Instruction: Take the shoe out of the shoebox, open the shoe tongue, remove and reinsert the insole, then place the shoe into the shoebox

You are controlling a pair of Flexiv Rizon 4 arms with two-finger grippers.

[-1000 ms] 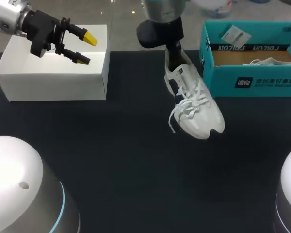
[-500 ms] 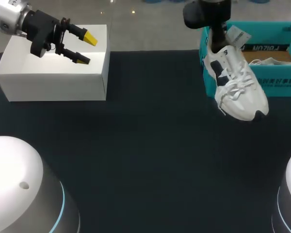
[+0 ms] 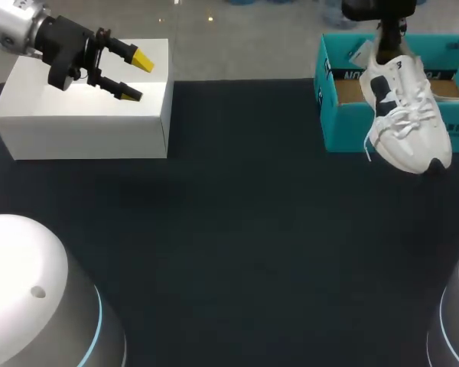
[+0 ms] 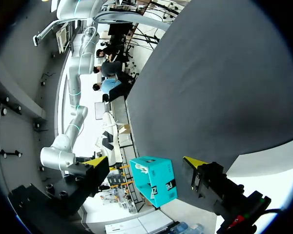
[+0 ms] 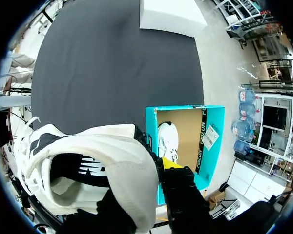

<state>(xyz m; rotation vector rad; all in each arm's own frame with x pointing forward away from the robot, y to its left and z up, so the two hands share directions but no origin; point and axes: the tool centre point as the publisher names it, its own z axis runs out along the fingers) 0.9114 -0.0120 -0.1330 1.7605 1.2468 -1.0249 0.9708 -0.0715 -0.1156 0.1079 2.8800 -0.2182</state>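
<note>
shoe [image 3: 408, 115] over shoebox [image 3: 344, 128] front edge

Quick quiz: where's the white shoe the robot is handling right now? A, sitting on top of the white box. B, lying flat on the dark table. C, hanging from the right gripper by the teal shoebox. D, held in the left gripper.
C: the white shoe hangs toe down from the right gripper, clamped at its heel, by the teal shoebox. The left gripper is open and empty above the white box.

robotics lab: robot arms [image 3: 19, 30] at black table [image 3: 237, 229].
</note>
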